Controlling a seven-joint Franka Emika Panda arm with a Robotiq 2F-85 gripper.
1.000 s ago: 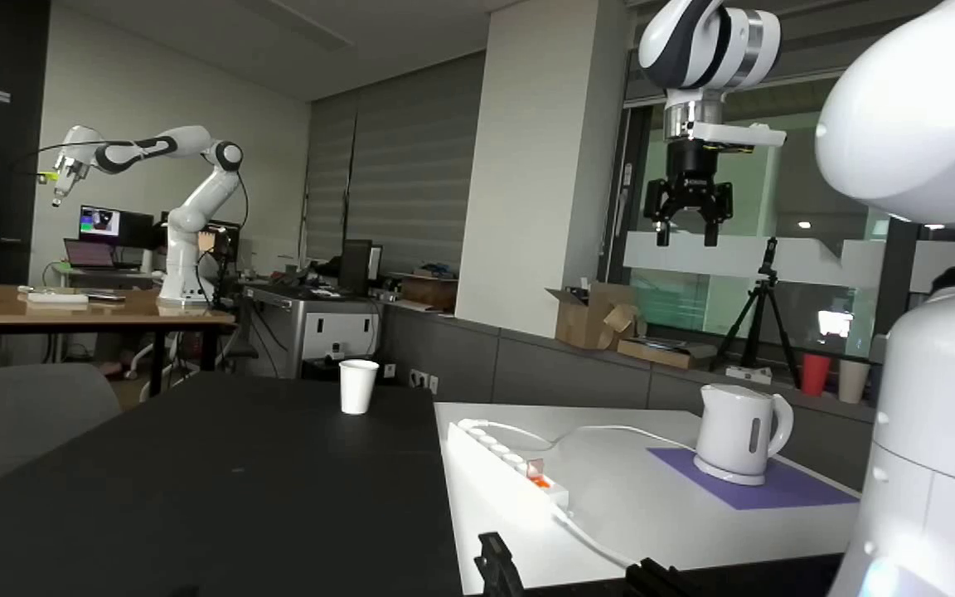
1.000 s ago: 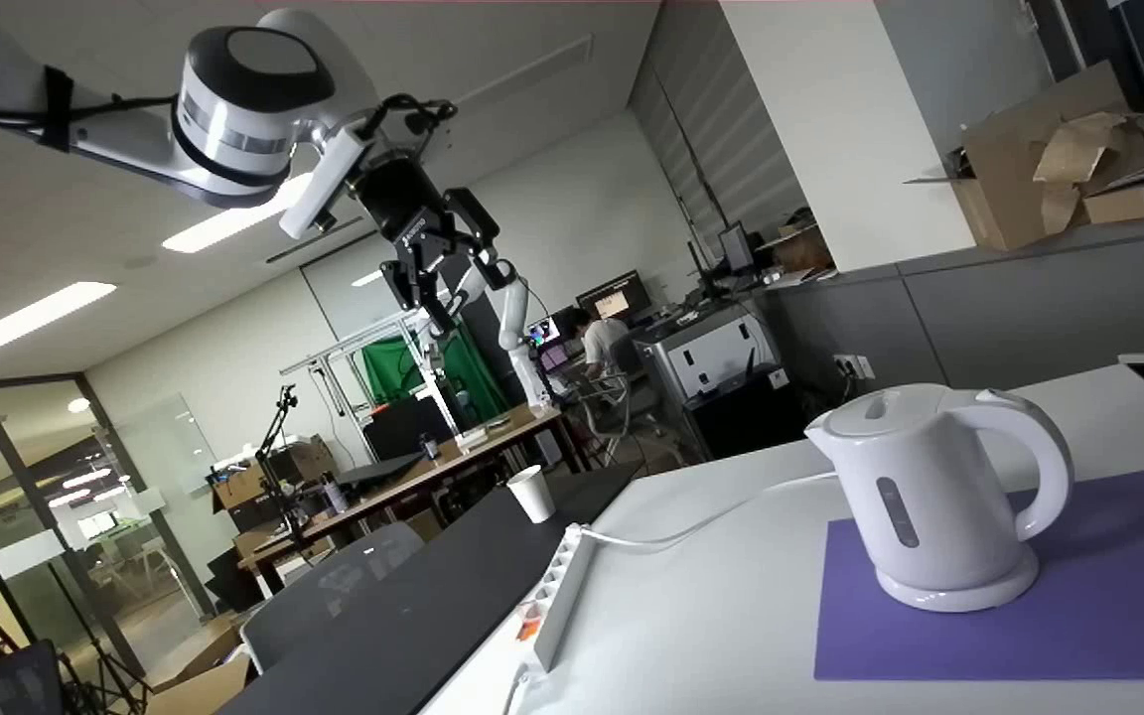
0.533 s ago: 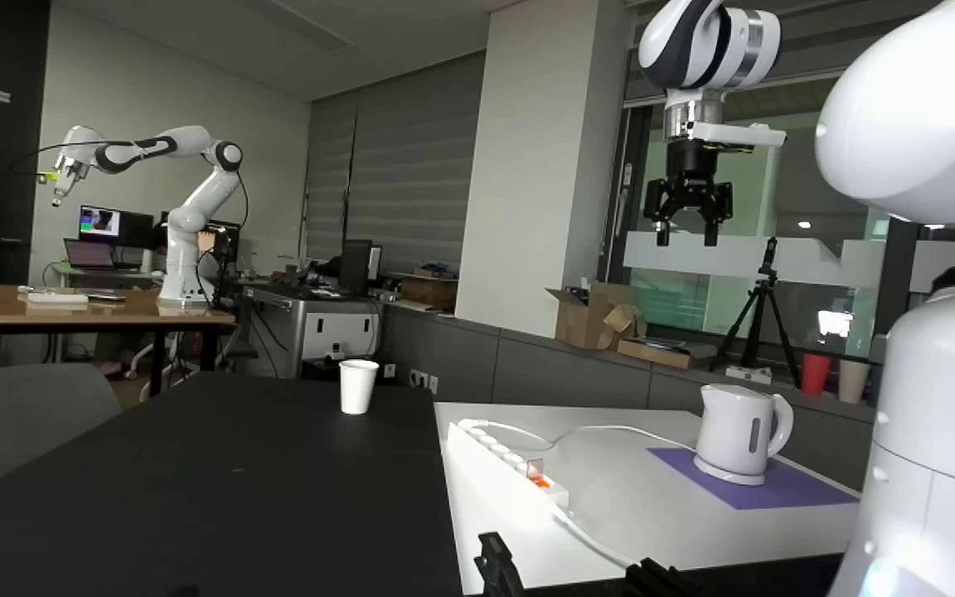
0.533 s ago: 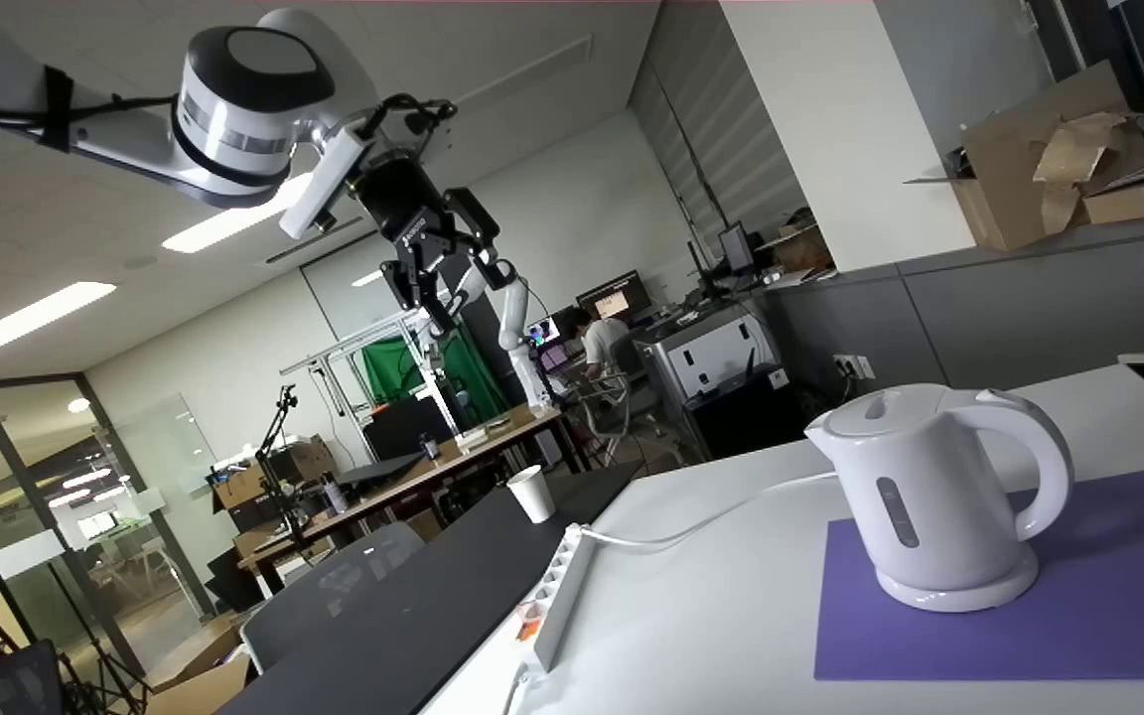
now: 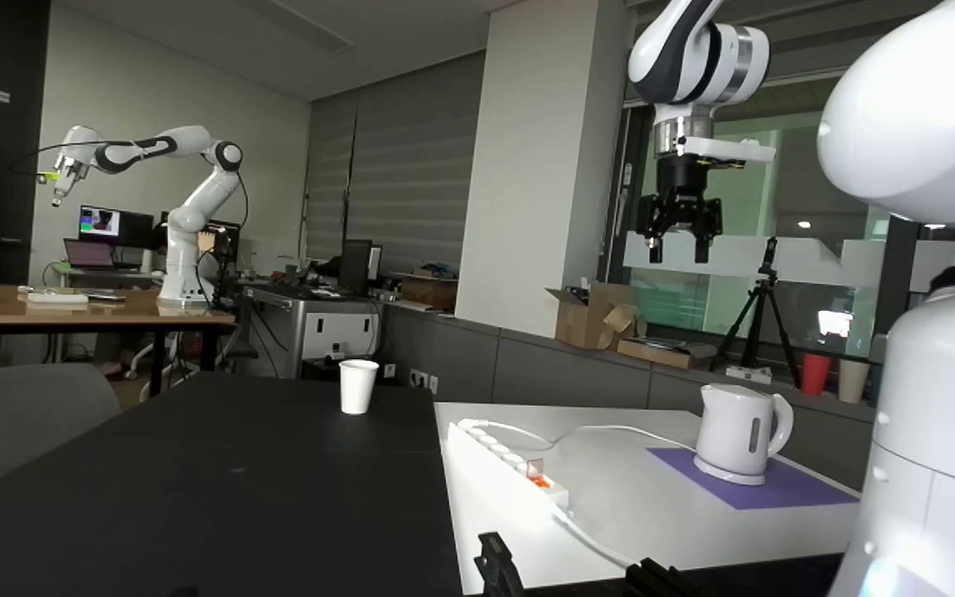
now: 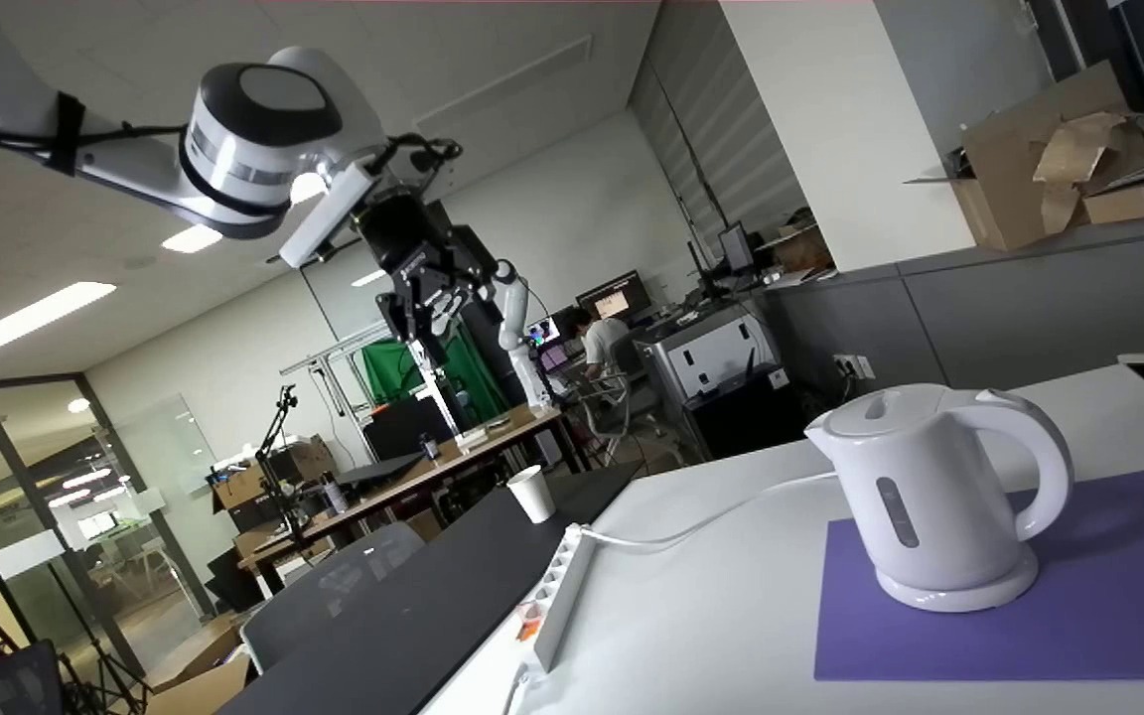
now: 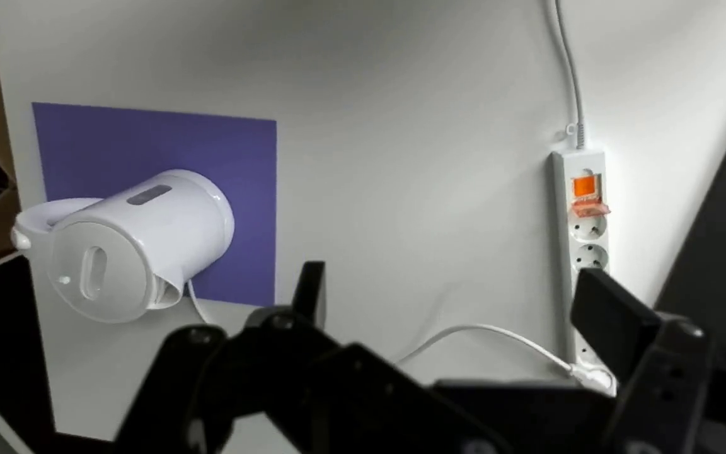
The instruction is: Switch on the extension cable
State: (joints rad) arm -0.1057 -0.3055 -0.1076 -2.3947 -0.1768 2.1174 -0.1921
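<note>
Two-finger gripper (image 5: 678,249): in an exterior view we find it high above the white table (image 5: 627,514), its fingers (image 5: 702,250) parted by a wide gap, nothing between them.
Extension cable (image 5: 506,455): we locate it on the table, below the gripper and to its left; the long axis runs far left to near right, orange switch (image 5: 540,481) at the near end.
Gripper position: against the earlier frame we read it as lower and slightly further left; the extension cable lies unmoved.
Kettle (image 6: 929,497): in an exterior view we note it upright on the purple mat (image 6: 1108,616), right of the extension cable; here too the gripper is lower than earlier.
Switch end: in the wrist view we see the extension cable on the right, partly hidden by the right-hand finger (image 7: 609,315), with the switch clear of it. We judge that the gripper must shift right and toward this end before descending.
</note>
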